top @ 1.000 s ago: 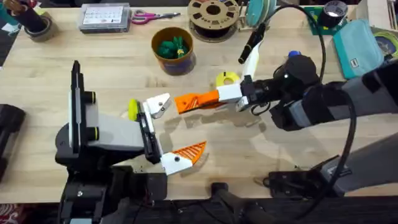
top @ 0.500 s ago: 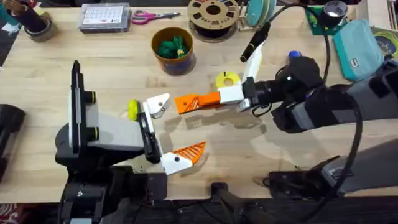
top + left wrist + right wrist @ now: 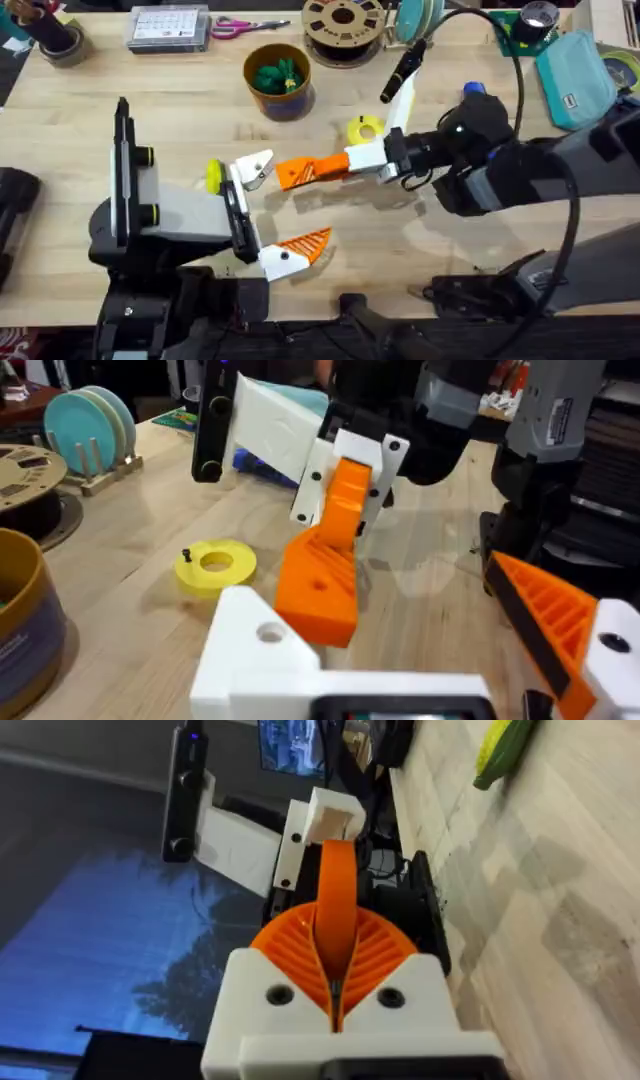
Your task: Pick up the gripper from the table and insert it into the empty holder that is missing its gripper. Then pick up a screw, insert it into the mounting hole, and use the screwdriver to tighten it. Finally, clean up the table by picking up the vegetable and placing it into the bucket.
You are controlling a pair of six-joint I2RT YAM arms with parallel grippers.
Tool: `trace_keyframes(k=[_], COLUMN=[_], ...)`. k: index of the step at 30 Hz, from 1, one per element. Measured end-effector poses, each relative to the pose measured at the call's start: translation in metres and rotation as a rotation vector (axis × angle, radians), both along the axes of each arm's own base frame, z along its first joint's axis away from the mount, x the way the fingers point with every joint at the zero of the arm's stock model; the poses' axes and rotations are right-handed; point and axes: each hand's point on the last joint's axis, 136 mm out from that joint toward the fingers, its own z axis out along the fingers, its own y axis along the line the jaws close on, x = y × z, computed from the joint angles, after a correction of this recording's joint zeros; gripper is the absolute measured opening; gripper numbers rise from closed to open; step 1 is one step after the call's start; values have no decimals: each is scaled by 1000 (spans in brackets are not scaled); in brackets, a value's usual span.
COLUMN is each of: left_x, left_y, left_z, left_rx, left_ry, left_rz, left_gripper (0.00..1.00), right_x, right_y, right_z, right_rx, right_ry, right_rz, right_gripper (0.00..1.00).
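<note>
My right gripper (image 3: 356,158) is shut on the orange ribbed gripper (image 3: 300,170), holding it level and pointed left. The wedge's tip is right at the white holder (image 3: 255,167), the bare finger of my open left gripper (image 3: 280,207). I cannot tell whether they touch. From the left wrist, the orange gripper (image 3: 325,575) hangs just beyond the holder (image 3: 260,650). From the right wrist, my pads (image 3: 335,990) clamp the wedge (image 3: 335,910) edge-on. The green vegetable (image 3: 278,75) lies inside the bucket (image 3: 300,100). A blue end (image 3: 473,89) peeks out behind the right arm.
A yellow ring disc (image 3: 365,127) lies behind the wedge, with a small black screw-like piece (image 3: 186,555) at its edge. A yellow-green object (image 3: 212,175) sits by the left gripper. A brown spool (image 3: 343,25), scissors (image 3: 240,26) and a box (image 3: 168,28) line the far edge.
My right gripper has shifted slightly left with the orange gripper, bringing its tip closer to the white holder. The left arm has not moved.
</note>
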Motion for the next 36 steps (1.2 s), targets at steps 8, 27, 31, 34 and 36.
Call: trace_keyframes(k=[8, 27, 31, 34, 36], left_x=[0, 0, 0, 0, 0], left_y=[0, 0, 0, 0, 0], left_z=[0, 0, 0, 0, 0], left_rx=[0, 0, 0, 0, 0], left_ry=[0, 0, 0, 0, 0], left_rz=[0, 0, 0, 0, 0], left_gripper=[985, 985, 985, 985, 985], right_x=[-4, -5, -7, -8, -8], right_y=[2, 8, 10, 11, 11], right_z=[9, 7, 7, 7, 7], right_rx=[10, 6, 7, 7, 7], right_ry=[5, 51, 53, 53, 54], right_rz=[6, -32, -35, -33, -33], right_gripper=[9, 9, 9, 9, 9])
